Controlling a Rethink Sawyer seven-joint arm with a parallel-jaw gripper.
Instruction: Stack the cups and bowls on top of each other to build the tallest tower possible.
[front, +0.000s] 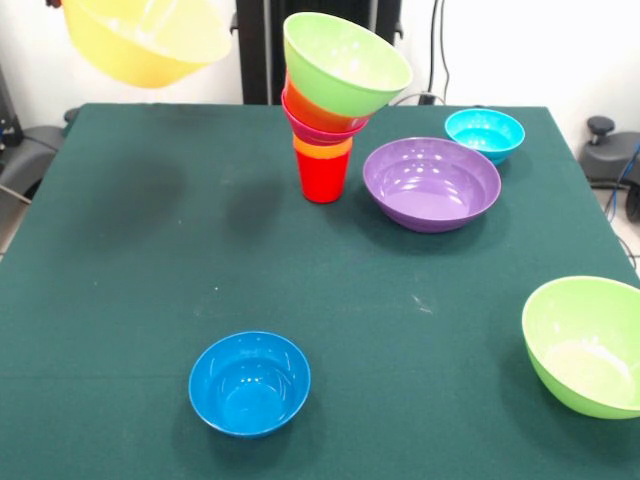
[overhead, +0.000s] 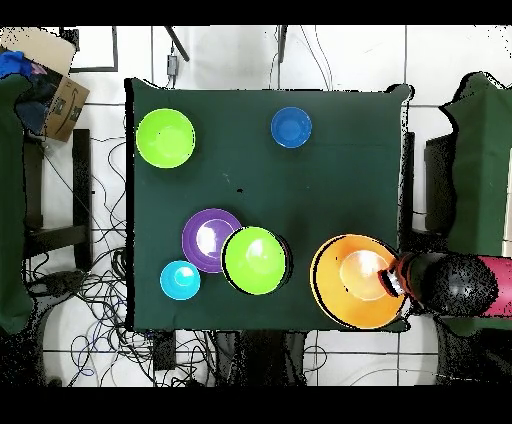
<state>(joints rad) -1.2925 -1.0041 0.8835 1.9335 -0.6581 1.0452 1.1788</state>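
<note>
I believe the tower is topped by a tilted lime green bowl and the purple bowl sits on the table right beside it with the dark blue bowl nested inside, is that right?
Not quite: the purple bowl is empty. The dark blue bowl sits alone on the table, far from the tower, as the front view shows. The tilted lime green bowl does top the tower, with the purple bowl beside it.

The purple bowl (front: 431, 183), dark blue bowl (front: 249, 383) and near lime green bowl (front: 585, 343) are showing glossy, smooth plastic that is catching highlights. The red cup (front: 322, 175) is looking smooth and plastic too, as is the yellow-orange bowl (front: 145, 38). A matt dark green cloth is covering the counter (front: 150, 280). A cardboard box (overhead: 62, 95) is looking dull and papery.
</note>
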